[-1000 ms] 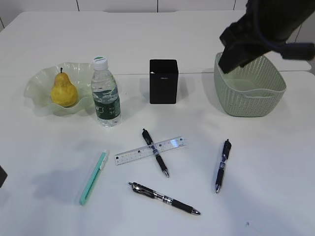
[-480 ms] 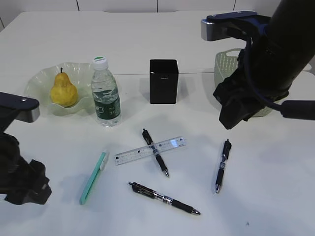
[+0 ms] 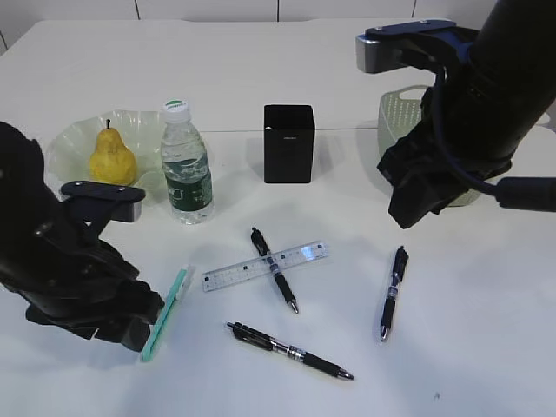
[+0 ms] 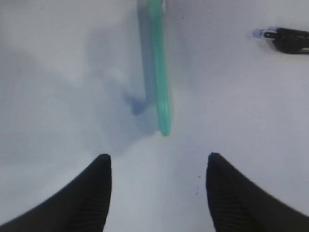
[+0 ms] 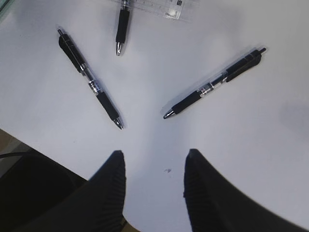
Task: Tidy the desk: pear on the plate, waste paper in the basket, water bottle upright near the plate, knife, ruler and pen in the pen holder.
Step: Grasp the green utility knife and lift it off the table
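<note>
**Both sets of fingers parted and empty above the table**

In the left wrist view, the left fingers (image 4: 157,193) are seen parted with nothing between them, above the white table (image 4: 241,96). Just ahead of them the mint-green knife (image 4: 158,67) is laid flat, its long axis running straight away from the fingers, its rounded end nearest them. In the exterior view the knife (image 3: 167,311) is tilted slightly from upright in the picture, its white end toward the water bottle (image 3: 187,163).

The right fingers (image 5: 153,188) are likewise held apart and empty above the table. Three black pens are laid out ahead of them: one (image 5: 90,78) on a diagonal, one (image 5: 215,83) slanted the other way with its tip toward the middle, and one (image 5: 121,28) partly under the ruler (image 5: 159,6).

The ruler (image 3: 265,266) is laid nearly crosswise, over a pen (image 3: 274,269). The bottle is stood upright beside the plate (image 3: 65,152), on which the pear (image 3: 111,161) is set, stem up. The pen holder (image 3: 288,143) is stood behind the ruler; the basket (image 3: 401,113) is partly hidden by the right arm.
</note>
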You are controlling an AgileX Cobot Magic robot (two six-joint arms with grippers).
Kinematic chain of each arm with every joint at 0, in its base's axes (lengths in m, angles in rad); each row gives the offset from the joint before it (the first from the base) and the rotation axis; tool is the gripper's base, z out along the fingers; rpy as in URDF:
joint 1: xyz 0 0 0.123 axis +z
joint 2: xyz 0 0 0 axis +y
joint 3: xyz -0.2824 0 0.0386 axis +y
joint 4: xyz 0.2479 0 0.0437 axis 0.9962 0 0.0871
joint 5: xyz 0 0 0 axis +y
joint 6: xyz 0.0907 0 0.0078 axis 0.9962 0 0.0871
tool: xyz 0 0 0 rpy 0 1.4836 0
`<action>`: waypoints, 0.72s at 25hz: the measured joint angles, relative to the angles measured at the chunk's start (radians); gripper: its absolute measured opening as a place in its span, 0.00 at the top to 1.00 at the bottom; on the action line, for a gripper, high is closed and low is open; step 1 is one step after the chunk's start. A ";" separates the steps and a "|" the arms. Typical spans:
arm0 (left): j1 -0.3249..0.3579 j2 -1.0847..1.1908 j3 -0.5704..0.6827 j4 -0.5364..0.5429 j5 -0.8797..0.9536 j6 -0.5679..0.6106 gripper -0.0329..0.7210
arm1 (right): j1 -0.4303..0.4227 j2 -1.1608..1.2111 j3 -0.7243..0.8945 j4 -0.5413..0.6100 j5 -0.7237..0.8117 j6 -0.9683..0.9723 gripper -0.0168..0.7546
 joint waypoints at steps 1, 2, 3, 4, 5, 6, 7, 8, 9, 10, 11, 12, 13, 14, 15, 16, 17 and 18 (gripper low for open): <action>-0.009 0.012 -0.003 -0.001 -0.011 -0.002 0.38 | 0.000 0.000 0.000 -0.002 0.000 0.000 0.59; -0.019 0.021 -0.008 -0.004 -0.025 -0.010 0.38 | 0.000 0.000 0.000 -0.002 0.000 0.000 0.59; -0.026 0.028 -0.008 -0.005 -0.043 -0.022 0.39 | 0.000 0.000 0.000 -0.004 0.000 0.000 0.59; -0.030 0.039 -0.008 -0.005 -0.056 -0.031 0.39 | 0.000 0.000 0.000 -0.007 0.000 0.000 0.59; -0.034 0.050 -0.008 -0.007 -0.067 -0.039 0.39 | 0.000 0.000 0.000 -0.011 0.000 0.000 0.59; -0.035 0.060 -0.008 -0.007 -0.077 -0.046 0.39 | 0.000 0.000 0.000 -0.016 0.000 0.000 0.59; -0.035 0.067 -0.008 -0.007 -0.080 -0.049 0.39 | 0.000 0.000 0.000 -0.020 0.000 0.000 0.59; -0.035 0.076 -0.008 -0.007 -0.085 -0.053 0.39 | 0.000 0.000 0.000 -0.025 0.000 0.000 0.59; -0.035 0.084 -0.008 -0.007 -0.091 -0.055 0.39 | 0.000 0.000 0.000 -0.030 0.000 0.000 0.59; -0.035 0.093 -0.008 -0.007 -0.098 -0.057 0.39 | 0.000 0.000 0.000 -0.035 0.000 0.000 0.59; -0.035 0.098 -0.008 -0.007 -0.100 -0.060 0.39 | 0.000 0.000 0.000 -0.040 0.000 0.000 0.59; -0.035 0.103 -0.008 -0.007 -0.108 -0.065 0.39 | 0.000 0.000 0.000 -0.045 0.000 0.000 0.59; -0.035 0.107 -0.008 -0.007 -0.118 -0.071 0.39 | 0.000 0.000 0.000 -0.048 0.000 0.000 0.59; -0.035 0.109 -0.008 -0.007 -0.124 -0.075 0.39 | 0.000 0.000 0.000 -0.048 0.000 0.000 0.59; -0.035 0.112 -0.010 -0.007 -0.131 -0.078 0.39 | 0.000 0.000 0.000 -0.049 0.000 0.000 0.59; -0.035 0.118 -0.011 -0.007 -0.133 -0.080 0.39 | 0.000 0.000 0.000 -0.049 0.000 0.000 0.59; -0.035 0.125 -0.014 -0.007 -0.135 -0.082 0.39 | 0.000 0.000 0.000 -0.049 0.000 0.000 0.59; -0.035 0.130 -0.015 -0.007 -0.138 -0.082 0.39 | 0.000 0.000 0.000 -0.049 0.000 0.000 0.59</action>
